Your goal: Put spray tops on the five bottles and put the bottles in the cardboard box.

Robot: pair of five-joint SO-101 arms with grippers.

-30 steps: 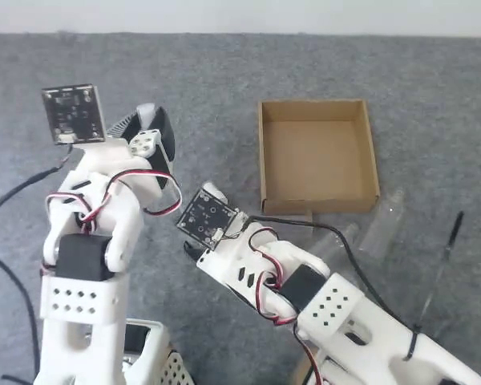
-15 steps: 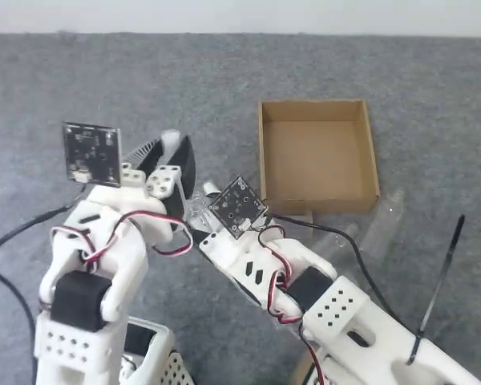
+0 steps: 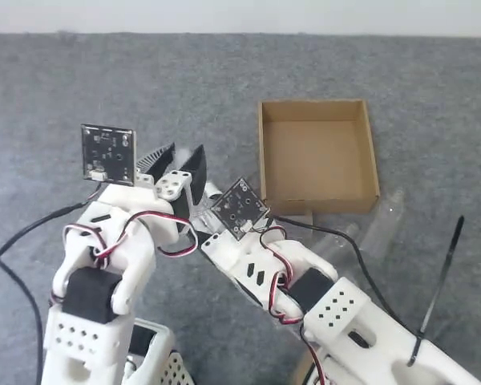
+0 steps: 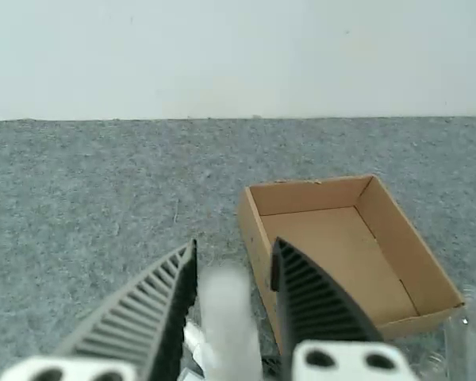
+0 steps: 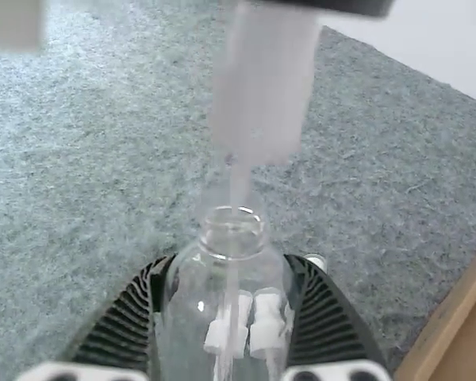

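**Item 1, right claw** [image 5: 230,270]. Pinching a clear bottle [image 5: 197,295] by its body, one ribbed finger on each side. The bottle stands upright with its open neck uppermost. Purpose, as judged: to keep the mouth steady and facing up so that a top can go in from above.

**Item 2, left claw** [image 4: 234,244]. Opened around a white spray top [image 4: 226,317], which sits between the two dark fingers. In the right wrist view the top hangs directly over the bottle's neck. Its thin tube runs down through the mouth into the bottle, while the head is clear of the rim and not yet seated. Purpose, as judged: one arm serves as the holder and the other as the fitter, so the cap can be lowered and fastened without the bottle tipping.

**Item 3, box** [image 4: 317,195]. Brown cardboard, open at the top, nothing inside. It rests on the counter just beyond and beside the two claws. Purpose, as judged: close enough that a finished bottle needs only a short carry.

**Item 4, spare bottles** [image 3: 387,215]. Clear, lying on their sides near the box's nearer corner, without tops as far as can be seen. The number cannot be told.

**Item 5, counter** [image 3: 184,88]. Covered in grey felt.

**Progress, as judged:** early, with the first bottle in hand and no bottle boxed.
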